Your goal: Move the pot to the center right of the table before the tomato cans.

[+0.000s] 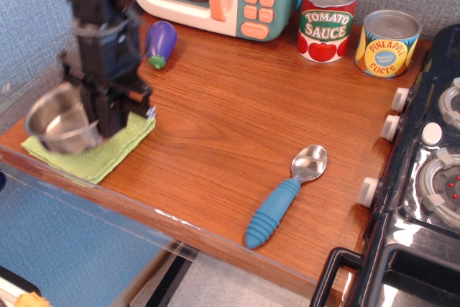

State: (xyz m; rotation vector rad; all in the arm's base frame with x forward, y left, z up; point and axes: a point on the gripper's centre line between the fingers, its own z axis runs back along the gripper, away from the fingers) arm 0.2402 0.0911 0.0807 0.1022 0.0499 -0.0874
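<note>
Claw (108, 116) pinches the steel pot's (61, 126) right rim at the bench's (237, 113) nine o'clock edge.

The pot looks light, stiff and slippery, so a rim grip seems sensible; it hangs tilted over the green cloth (97, 152), mouth toward eleven o'clock, handle blurred. The tomato can stands at one o'clock.

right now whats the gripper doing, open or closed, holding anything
Gripper: closed on the rim of the pot, which is tilted and lifted off the green cloth.
</note>
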